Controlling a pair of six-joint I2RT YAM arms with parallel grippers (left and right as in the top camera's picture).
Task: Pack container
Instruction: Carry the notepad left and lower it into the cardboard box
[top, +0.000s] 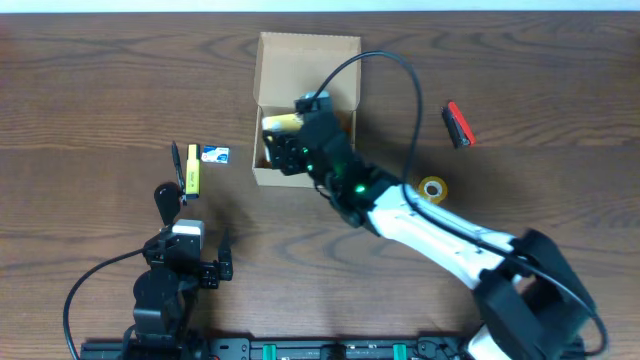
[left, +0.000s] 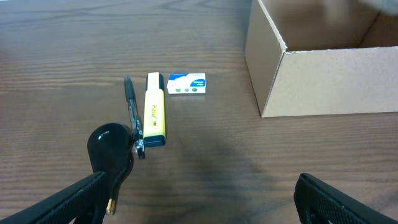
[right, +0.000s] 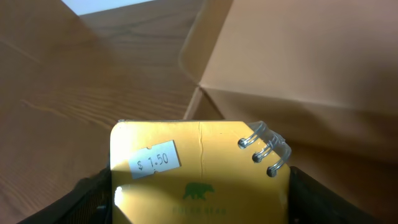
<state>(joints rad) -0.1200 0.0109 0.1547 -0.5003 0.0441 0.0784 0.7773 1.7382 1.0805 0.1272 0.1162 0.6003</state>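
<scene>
1. Nearest, well left of the container (left: 336, 81), the left gripper (left: 199, 208) hangs low over the dark wood-grain table (left: 62, 50). Its black fingers are spread wide and hold nothing.
2. Left of the container lie a blocky yellow highlighter (left: 155, 109), a slim black pen (left: 130, 106) touching it, and a small blue-and-white packet (left: 186, 83).
3. The right arm stretches diagonally to the container's open top, where the right gripper (top: 281, 137) is clamped on a glossy yellow spiral-bound notepad (right: 199, 168).
4. The container is plain tan cardboard and rectangular, with its flap lid folded back on the far side.
</scene>
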